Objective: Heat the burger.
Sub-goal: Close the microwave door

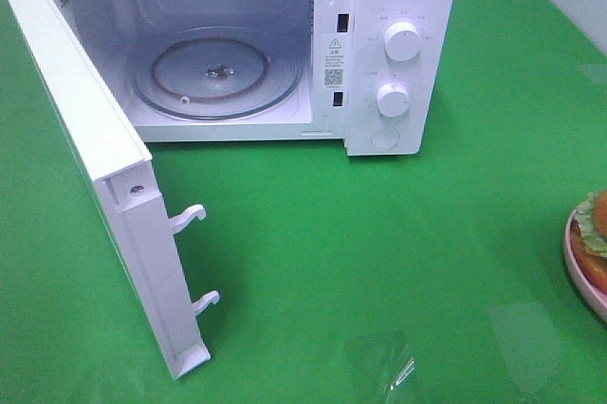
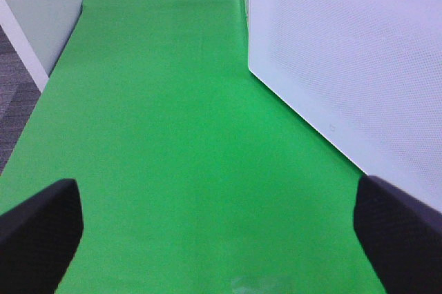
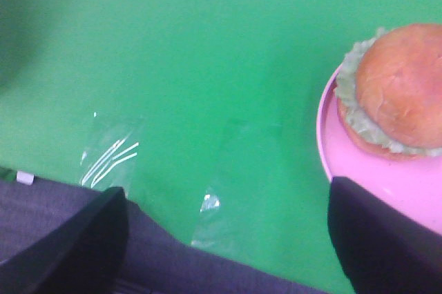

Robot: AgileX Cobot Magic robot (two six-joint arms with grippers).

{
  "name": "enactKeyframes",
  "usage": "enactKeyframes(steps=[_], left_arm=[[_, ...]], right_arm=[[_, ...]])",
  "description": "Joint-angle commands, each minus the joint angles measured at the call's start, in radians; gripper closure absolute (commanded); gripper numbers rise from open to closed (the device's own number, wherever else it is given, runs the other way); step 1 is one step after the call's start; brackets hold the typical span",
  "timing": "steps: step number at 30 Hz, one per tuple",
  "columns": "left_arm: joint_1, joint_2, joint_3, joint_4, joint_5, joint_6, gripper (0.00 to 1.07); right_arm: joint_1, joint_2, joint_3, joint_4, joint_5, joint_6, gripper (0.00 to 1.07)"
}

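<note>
From the high exterior view, a white microwave oven is seen on the green-covered bench, its door swung wide, the glass turntable bare. The golden-bun burger with green lettuce lies at the right edge on a shallow pink bowl.

In the left wrist view, the left pincer is spread wide, empty, beside the door.

In the right wrist view, the right pincer stands open near the bowl; contact probably is not yet made. The bowl's rim should be gripped squarely and kept level.
</note>
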Motion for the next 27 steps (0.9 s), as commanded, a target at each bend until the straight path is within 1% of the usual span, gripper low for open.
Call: enactKeyframes(steps=[1,2,3,5,8,9,10,11,14,15,16,17,18,19,27], left_arm=[[0.004,-0.018,0.003,-0.006,-0.003,0.005,0.07],[0.004,-0.018,0.003,-0.006,-0.003,0.005,0.07],[0.004,-0.018,0.003,-0.006,-0.003,0.005,0.07],[0.004,-0.018,0.003,-0.006,-0.003,0.005,0.07],[0.004,-0.018,0.003,-0.006,-0.003,0.005,0.07],[0.004,-0.018,0.003,-0.006,-0.003,0.005,0.07],[0.004,-0.018,0.003,-0.006,-0.003,0.005,0.07],[0.004,-0.018,0.003,-0.006,-0.003,0.005,0.07],[0.004,-0.018,0.003,-0.006,-0.003,0.005,0.07],[0.004,-0.018,0.003,-0.006,-0.003,0.005,0.07],[0.004,-0.018,0.003,-0.006,-0.003,0.005,0.07],[0.004,-0.018,0.003,-0.006,-0.003,0.005,0.07],[0.004,-0.018,0.003,-0.006,-0.003,0.005,0.07],[0.004,-0.019,0.003,-0.007,-0.003,0.005,0.07],[0.004,-0.017,0.003,-0.006,-0.003,0.005,0.07]], right_arm=[[-0.035,-0.089,-0.001,-0.011,0.015,0.018,0.31],[-0.072,-0.157,-0.001,-0.025,0.030,0.018,0.31],[-0.072,-0.157,-0.001,-0.025,0.030,0.018,0.31],[-0.119,-0.274,-0.001,-0.038,0.059,0.029,0.31],[-0.130,-0.301,-0.001,-0.045,0.060,0.036,0.31],[-0.149,-0.348,-0.001,-0.049,0.058,0.037,0.31],[-0.149,-0.348,-0.001,-0.049,0.058,0.037,0.31],[-0.163,-0.392,-0.001,-0.049,0.053,0.036,0.31],[-0.173,-0.433,0.003,-0.049,0.049,0.035,0.31],[-0.173,-0.470,0.024,-0.052,0.043,0.032,0.31],[-0.173,-0.470,0.024,-0.052,0.043,0.032,0.31],[-0.173,-0.482,0.057,-0.052,0.048,0.033,0.31],[-0.173,-0.482,0.057,-0.052,0.048,0.033,0.31],[-0.173,-0.480,0.079,-0.047,0.012,0.032,0.31],[-0.173,-0.480,0.075,-0.046,0.012,0.030,0.31]])
